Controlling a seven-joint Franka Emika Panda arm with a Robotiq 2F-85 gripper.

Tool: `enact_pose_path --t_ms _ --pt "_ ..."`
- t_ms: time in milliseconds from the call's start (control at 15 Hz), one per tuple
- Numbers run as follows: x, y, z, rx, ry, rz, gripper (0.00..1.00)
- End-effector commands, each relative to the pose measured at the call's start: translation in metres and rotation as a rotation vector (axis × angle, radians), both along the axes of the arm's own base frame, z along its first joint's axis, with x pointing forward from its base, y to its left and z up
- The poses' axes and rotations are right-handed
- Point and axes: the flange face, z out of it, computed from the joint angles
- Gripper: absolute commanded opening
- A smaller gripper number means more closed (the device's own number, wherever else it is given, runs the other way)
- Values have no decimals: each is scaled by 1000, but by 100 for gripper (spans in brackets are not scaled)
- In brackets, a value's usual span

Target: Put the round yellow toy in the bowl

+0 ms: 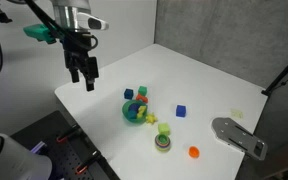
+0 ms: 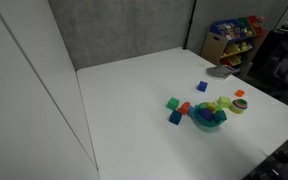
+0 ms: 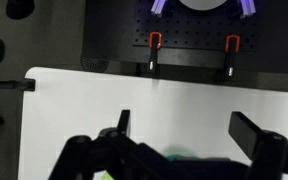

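Note:
The teal-green bowl [image 1: 134, 112] stands on the white table [image 1: 184, 75] with small pieces in it; it also shows in an exterior view [image 2: 206, 118]. A small yellow toy [image 1: 150, 116] lies at the bowl's rim; I cannot tell whether it is inside or beside. My gripper [image 1: 82, 74] hangs open and empty above the table, up and to the left of the bowl. In the wrist view the gripper's open fingers [image 3: 189, 135] frame bare table, and a sliver of the bowl [image 3: 184, 156] shows at the bottom edge.
Around the bowl lie a blue cube [image 1: 181, 111], a lime-green piece [image 1: 165, 129], a small striped cup, an orange disc [image 1: 194, 152], and green, red and blue blocks [image 2: 174, 108]. A grey flat object [image 1: 239, 136] lies at the table's right edge.

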Motion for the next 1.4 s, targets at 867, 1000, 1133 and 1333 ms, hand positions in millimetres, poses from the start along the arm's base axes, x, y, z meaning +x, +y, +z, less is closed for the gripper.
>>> enact_pose_path --t_ms 867,1000,1133,1333 --pt "76 -21 -12 40 -86 -37 100" --pt "96 -32 -20 44 -110 -54 100" --pt "116 -45 -31 49 -131 -74 100" --pt "146 -64 -50 48 -185 -115 100"
